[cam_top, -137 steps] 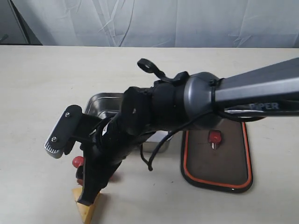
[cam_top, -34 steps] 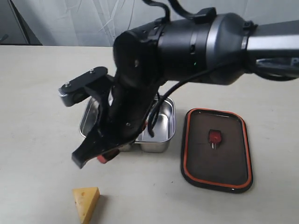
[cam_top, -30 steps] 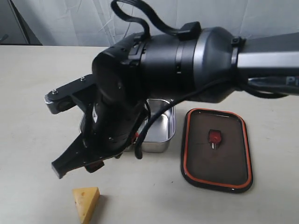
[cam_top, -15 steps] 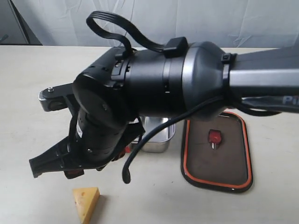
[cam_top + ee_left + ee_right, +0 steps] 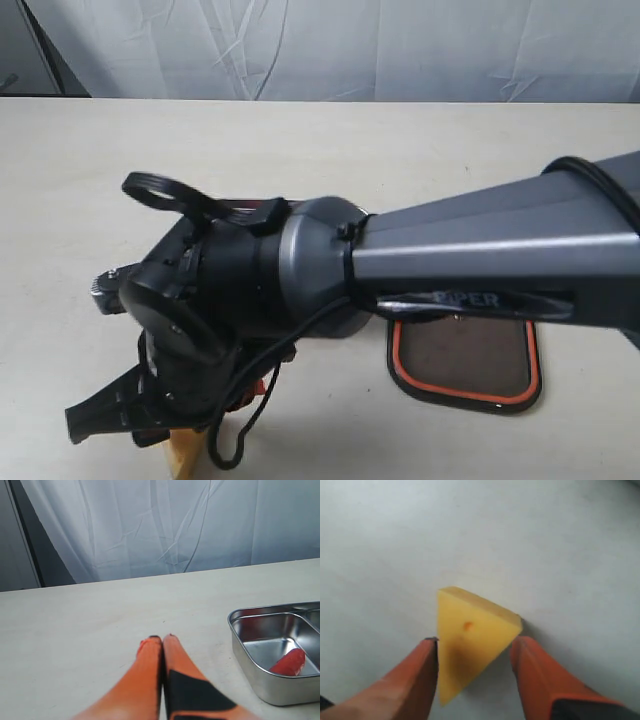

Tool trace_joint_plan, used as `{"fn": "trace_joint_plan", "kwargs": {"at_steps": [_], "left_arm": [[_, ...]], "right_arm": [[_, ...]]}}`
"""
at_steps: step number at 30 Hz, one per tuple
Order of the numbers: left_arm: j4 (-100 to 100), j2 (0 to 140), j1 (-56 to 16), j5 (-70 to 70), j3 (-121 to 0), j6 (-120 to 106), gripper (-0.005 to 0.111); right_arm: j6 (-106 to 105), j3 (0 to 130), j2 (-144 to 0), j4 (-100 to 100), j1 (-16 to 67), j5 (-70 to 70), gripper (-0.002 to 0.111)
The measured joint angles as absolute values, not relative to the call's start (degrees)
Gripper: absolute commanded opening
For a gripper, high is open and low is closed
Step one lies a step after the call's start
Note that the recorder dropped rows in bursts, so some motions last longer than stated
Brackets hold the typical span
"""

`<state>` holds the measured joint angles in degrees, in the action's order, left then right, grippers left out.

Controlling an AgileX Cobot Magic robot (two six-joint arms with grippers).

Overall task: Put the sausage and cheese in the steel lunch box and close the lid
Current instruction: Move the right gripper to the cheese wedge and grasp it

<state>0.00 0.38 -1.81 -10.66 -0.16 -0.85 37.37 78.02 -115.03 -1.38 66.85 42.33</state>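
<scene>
The right gripper (image 5: 476, 641) stands wide, the cheese (image 5: 470, 630) between its tips, a matte yellow wedge lying on the pale table (image 5: 380, 540). The left gripper (image 5: 161, 639) is pressed closed near the shiny steel lunch box (image 5: 243, 647), which holds the glossy red sausage (image 5: 289, 662).

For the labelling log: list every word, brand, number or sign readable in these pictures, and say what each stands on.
"PIPER": on the grey link of the right arm, exterior view.
Nothing else is readable: there is no text on the lid, the steel lunch box or the cheese, and none in either wrist view.
</scene>
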Motion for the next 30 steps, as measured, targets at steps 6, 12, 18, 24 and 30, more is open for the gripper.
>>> {"fn": "trace_joint_plan", "kwargs": {"at_steps": [6,12,18,24,30], "left_arm": [[0.0,0.38,-1.81,-10.66,-0.16,-0.85,0.0],[0.0,0.38,-1.81,-10.66,-0.16,-0.85,0.0],[0.0,0.38,-1.81,-10.66,-0.16,-0.85,0.0],[0.0,0.38,-1.81,-10.66,-0.16,-0.85,0.0],[0.0,0.38,-1.81,-10.66,-0.16,-0.85,0.0]], "right_arm": [[42.52,78.02,-115.03,3.52,69.13,43.73,0.048],[43.67,78.02,-115.03,5.34,69.13,45.89,0.049],[43.65,78.02,-115.03,5.34,69.13,46.51,0.084],[43.65,78.02,-115.03,4.65,69.14,46.97,0.084],[43.48,78.02,-115.12,4.29,69.14,42.05,0.084]]}}
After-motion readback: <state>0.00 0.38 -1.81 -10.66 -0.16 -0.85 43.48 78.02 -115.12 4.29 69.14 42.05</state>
